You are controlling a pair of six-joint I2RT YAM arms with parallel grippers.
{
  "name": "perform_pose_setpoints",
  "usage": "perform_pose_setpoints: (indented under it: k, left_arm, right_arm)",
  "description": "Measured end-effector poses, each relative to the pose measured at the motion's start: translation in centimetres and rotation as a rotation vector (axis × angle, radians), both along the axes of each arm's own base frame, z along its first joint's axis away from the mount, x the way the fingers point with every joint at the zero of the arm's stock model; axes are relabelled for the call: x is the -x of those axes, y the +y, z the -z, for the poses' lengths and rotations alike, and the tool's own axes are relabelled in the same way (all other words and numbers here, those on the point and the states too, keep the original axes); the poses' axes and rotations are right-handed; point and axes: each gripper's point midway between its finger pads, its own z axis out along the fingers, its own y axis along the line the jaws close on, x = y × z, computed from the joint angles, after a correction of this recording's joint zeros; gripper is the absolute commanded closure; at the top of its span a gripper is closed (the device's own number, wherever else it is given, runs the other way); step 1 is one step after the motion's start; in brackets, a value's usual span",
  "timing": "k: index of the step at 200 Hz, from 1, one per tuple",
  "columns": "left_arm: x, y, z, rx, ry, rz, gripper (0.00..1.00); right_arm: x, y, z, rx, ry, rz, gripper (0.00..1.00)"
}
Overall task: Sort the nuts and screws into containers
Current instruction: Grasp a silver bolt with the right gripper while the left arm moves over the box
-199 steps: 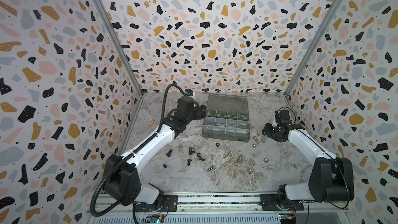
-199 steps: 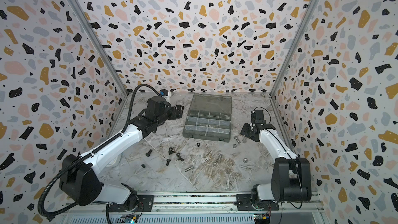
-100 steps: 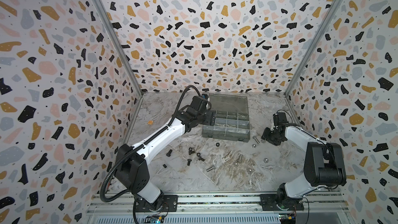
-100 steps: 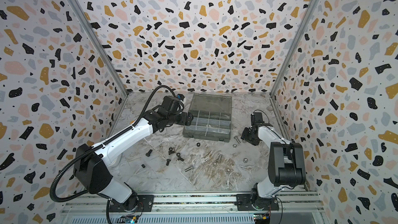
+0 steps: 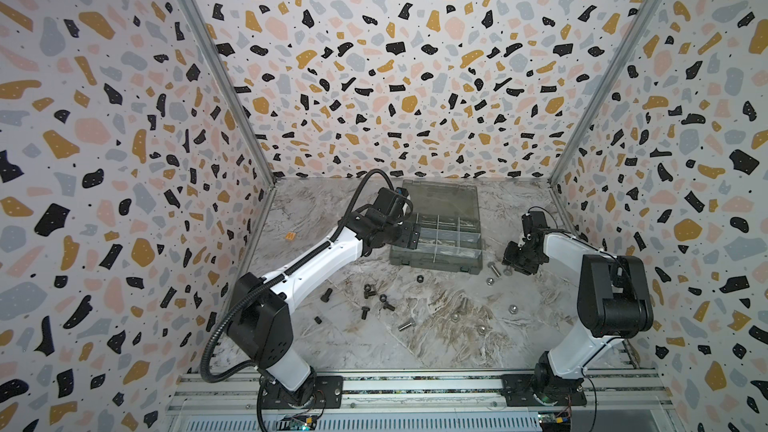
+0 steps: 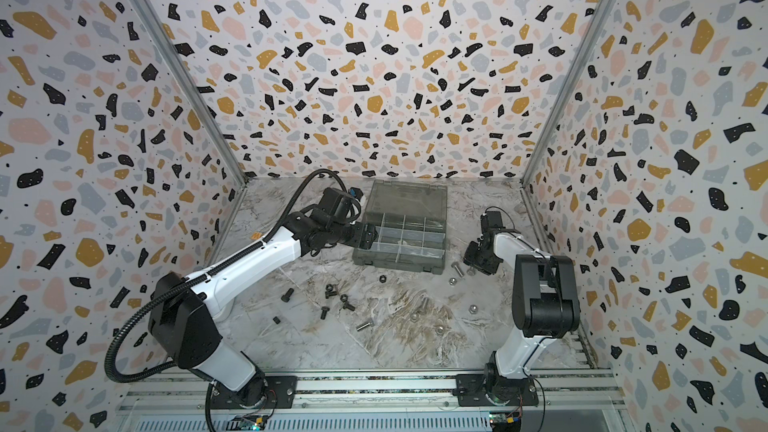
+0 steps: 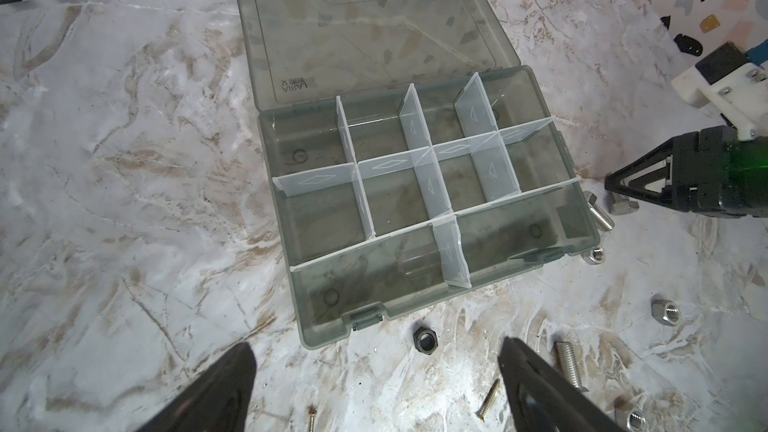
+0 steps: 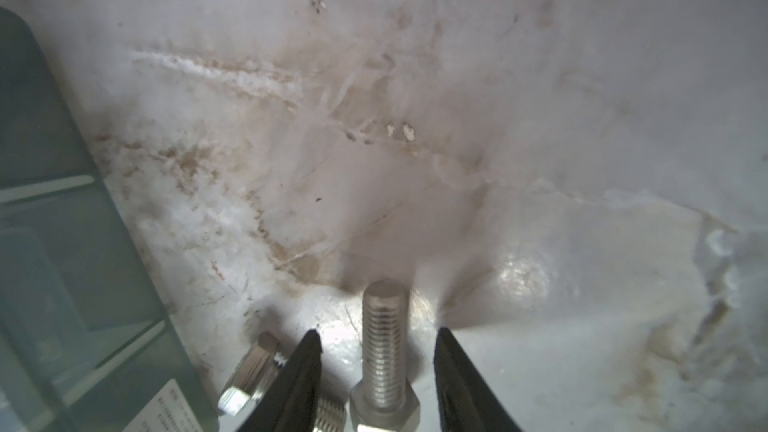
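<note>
Between the right jaws, narrow but not gripping, lies a silver screw [image 8: 384,347]; left jaws gape wide.

Black and silver screws [image 5: 365,312] and nuts [image 5: 420,279] lie scattered in front of the open smoky-grey container [image 5: 436,263].

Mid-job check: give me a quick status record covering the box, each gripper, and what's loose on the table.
organiser box: lid open flat, compartments look empty
left gripper: at the box's left end, jaws wide open, holding nothing
right gripper: low, right of the box, jaws open either side of a silver bolt, gaps on both sides
second silver bolt: lying between that bolt and the box wall
black screws and nuts: scattered on the table, front left of the box
silver nuts: loose, front right
</note>
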Motion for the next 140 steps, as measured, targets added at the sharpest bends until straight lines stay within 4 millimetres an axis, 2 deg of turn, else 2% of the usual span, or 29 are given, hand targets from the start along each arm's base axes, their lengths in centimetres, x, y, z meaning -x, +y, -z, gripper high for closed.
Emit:
perform_pose_setpoints:
  k: [48,88,140]
  left_arm:
    - [0.25,-0.18,0.09,-0.018,-0.004,0.017,0.04]
    - [0.19,0.12,0.21,-0.041,-0.011,0.016,0.04]
    - [0.12,0.52,0.29,-0.061,-0.018,0.006,0.03]
  right_arm:
    - [0.46,-0.32,0.57,0.023,0.038,0.001,0.65]
    - [0.09,-0.41,0.73,0.039,0.053,-0.006,0.81]
    - [-0.07,-0.23,0.66,0.055,0.073,-0.023,0.85]
